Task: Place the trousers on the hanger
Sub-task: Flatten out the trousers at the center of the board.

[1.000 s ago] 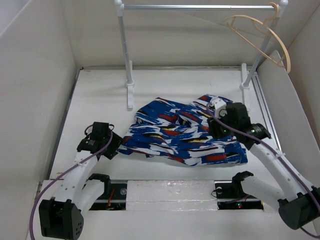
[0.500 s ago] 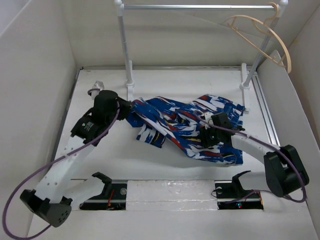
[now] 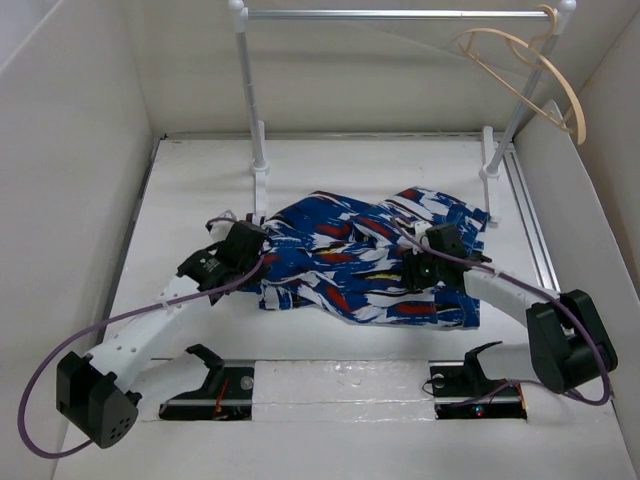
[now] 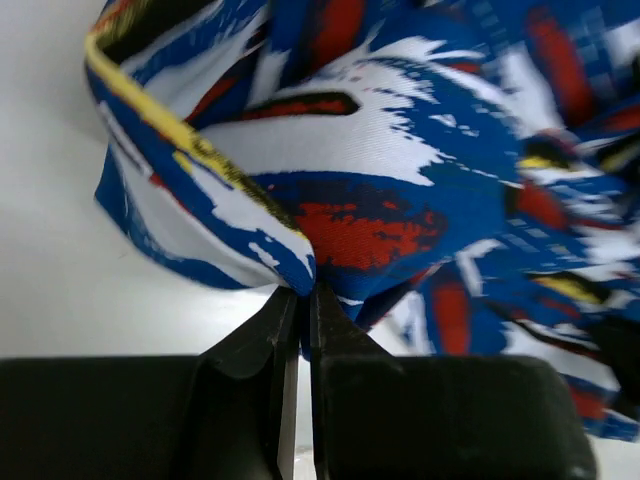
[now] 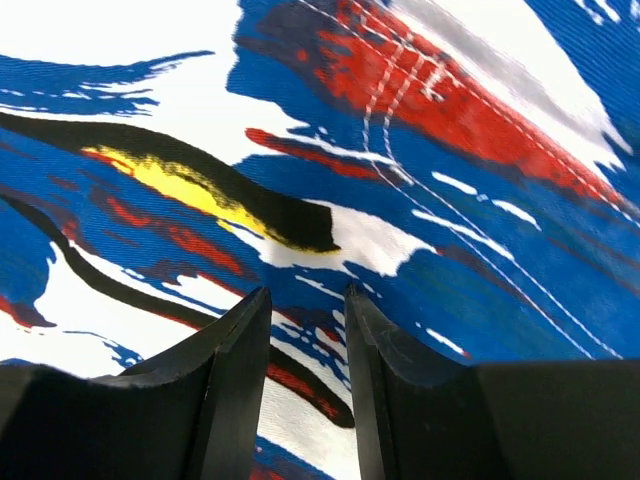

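The blue streaked trousers [image 3: 350,262] lie crumpled in the middle of the white table. My left gripper [image 3: 258,246] is at their left edge. In the left wrist view it [image 4: 303,292] is shut on a fold of the trousers [image 4: 400,160], whose hem hangs over the fingers. My right gripper [image 3: 413,272] rests low on the right part of the trousers. In the right wrist view it [image 5: 308,298] stands slightly open over flat trouser fabric [image 5: 430,150]. The tan wooden hanger [image 3: 525,78] hangs from the right end of the rail, far from both grippers.
The grey metal rail [image 3: 400,14] on white posts [image 3: 258,165] spans the back of the table. White walls close in on the left, back and right. Both arm bases sit at the near edge.
My left gripper has closed on the trousers' left edge and lifted it. My right gripper came down onto the fabric and has since stayed put.
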Motion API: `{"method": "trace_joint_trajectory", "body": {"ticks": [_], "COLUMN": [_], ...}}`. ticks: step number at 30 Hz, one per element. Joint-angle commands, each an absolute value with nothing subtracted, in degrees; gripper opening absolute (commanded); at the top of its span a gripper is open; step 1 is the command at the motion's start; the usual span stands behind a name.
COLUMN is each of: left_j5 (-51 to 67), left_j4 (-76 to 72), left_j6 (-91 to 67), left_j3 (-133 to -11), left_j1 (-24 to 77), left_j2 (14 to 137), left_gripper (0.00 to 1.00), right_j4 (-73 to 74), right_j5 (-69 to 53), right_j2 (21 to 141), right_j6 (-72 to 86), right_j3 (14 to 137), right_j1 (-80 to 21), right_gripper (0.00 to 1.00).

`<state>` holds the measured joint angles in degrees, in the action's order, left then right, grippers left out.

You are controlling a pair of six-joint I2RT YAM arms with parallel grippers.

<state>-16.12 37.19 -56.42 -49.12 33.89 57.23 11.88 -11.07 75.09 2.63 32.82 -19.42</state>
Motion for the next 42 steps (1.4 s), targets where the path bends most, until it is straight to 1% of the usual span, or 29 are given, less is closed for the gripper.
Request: {"method": "trace_joint_trajectory", "body": {"ticks": [1,2,3,4,5,6,7,8,9,10,11,15,16,18,19,20,21,22,23,24,26,28,29,32,36,38,39,40,42], "left_j5": [-16.1,-16.3,-15.9,-13.7,-12.8,-13.0,-15.3,-23.1,-23.2,-25.2,-26.7,-23.2,-21.4,-14.4,-11.1,-3.9,4.7,4.7,11.5,13.3,14.3,14.1,14.6,16.1,17.1,18.3,18.3,18.2,18.0], "left_j4": [35.2,36.1,38.8,40.5,41.6,41.5,41.9,42.4,42.4,42.0,40.5,35.3,33.9,31.1,30.2,28.1,25.5,25.5,22.0,20.1,16.1,16.3,17.3,16.9,11.7,9.9,9.8,9.8,11.0], "left_j6": [-54.5,-50.9,-48.5,-47.0,-46.2,-44.3,-44.7,-47.8,-47.8,-49.0,-49.5,-49.5,-49.2,-49.3,-48.7,-47.9,-46.5,-45.9,-45.0,-44.0,-40.0,-37.6,-35.4,-33.8,-35.2,-35.3,-35.7,-35.9,-36.6], "left_j3": [-50.2,-54.2,-56.1,-57.8,-60.6,-61.7,-62.9,-65.8,-65.8,-66.4,-66.4,-62.5,-59.4,-55.6,-52.0,-50.2,-46.4,-44.3,-43.0,-41.8,-42.0,-45.8,-46.9,-47.1,-43.0,-41.7,-41.4,-41.2,-41.4], "left_j1": [33.8,33.8,33.8,33.8,34.6,36.0,39.3,41.1,41.1,40.6,39.3,27.4,21.4,14.3,5.5,0.6,-9.0,-9.1,-17.0,-19.1,-19.4,-17.2,-16.4,-14.9,-13.8,-12.0,-12.0,-11.5,-11.5], "left_j2": [56.8,58.9,61.8,67.8,70.2,72.8,73.2,71.3,71.3,69.8,66.7,58.8,57.4,54.8,54.6,55.0,56.2,56.2,58.3,59.8,66.7,72.7,78.3,84.5,84.6,85.2,85.5,85.4,82.8], "left_gripper": [0.00,0.00,0.08,0.13,0.16,0.22,0.25,0.54,0.55,0.64,0.80,0.82,0.82,0.83,0.83,0.83,0.82,0.82,0.81,0.81,0.79,0.79,0.79,0.77,0.75,0.58,0.46,0.02,0.00], "right_j4": [16.4,17.4,19.2,19.9,20.3,20.7,21.2,22.7,22.7,23.0,23.5,25.6,26.1,26.9,26.9,27.3,27.4,27.4,27.4,27.4,26.6,26.0,25.8,25.8,25.3,25.1,25.0,25.0,24.8], "right_j5": [-8.7,-8.2,-7.8,-7.0,-6.9,-6.8,-6.6,-6.3,-5.9,-5.5,-5.4,-4.2,-4.1,-4.0,-4.0,-4.0,-4.1,-4.2,-4.3,-4.7,-5.2,-6.3,-6.6,-6.4,-6.6,-6.6,-6.6,-6.5,-6.3], "right_j2": [73.5,72.3,71.7,71.2,70.7,70.2,70.1,69.9,69.9,69.4,68.4,66.4,66.3,66.2,66.1,66.1,66.1,66.1,66.0,65.9,65.0,64.7,64.7,64.9,63.9,63.9,64.1,64.2,64.4], "right_j6": [2.7,2.4,1.9,1.3,1.0,0.7,0.7,-1.6,-1.6,-1.8,-1.9,-3.1,-3.3,-4.5,-4.7,-4.8,-5.3,-5.3,-5.3,-5.4,-5.4,-5.3,-5.4,-5.2,-5.1,-5.0,-5.0,-5.1,-4.9], "right_j3": [32.9,33.2,34.2,34.7,35.2,36.2,36.8,38.6,38.6,38.9,39.2,41.0,41.9,42.5,42.8,43.0,43.1,43.1,43.0,42.9,42.0,41.6,41.4,41.1,41.0,41.0,41.0,41.1,41.0], "right_j1": [-18.7,-18.7,-18.7,-18.7,-18.7,-18.7,-18.7,-19.5,-19.5,-19.5,-20.4,-21.5,-22.2,-22.8,-23.5,-23.6,-24.3,-25.0,-25.0,-25.7,-26.5,-27.2,-27.9,-29.2,-29.2,-29.2,-29.2,-29.2,-29.2], "right_gripper": [0.41,0.41,0.41,0.41,0.41,0.42,0.44,0.47,0.47,0.47,0.48,0.52,0.53,0.53,0.53,0.53,0.54,0.54,0.54,0.53,0.53,0.53,0.53,0.53,0.54,0.54,0.54,0.54,0.54]}}
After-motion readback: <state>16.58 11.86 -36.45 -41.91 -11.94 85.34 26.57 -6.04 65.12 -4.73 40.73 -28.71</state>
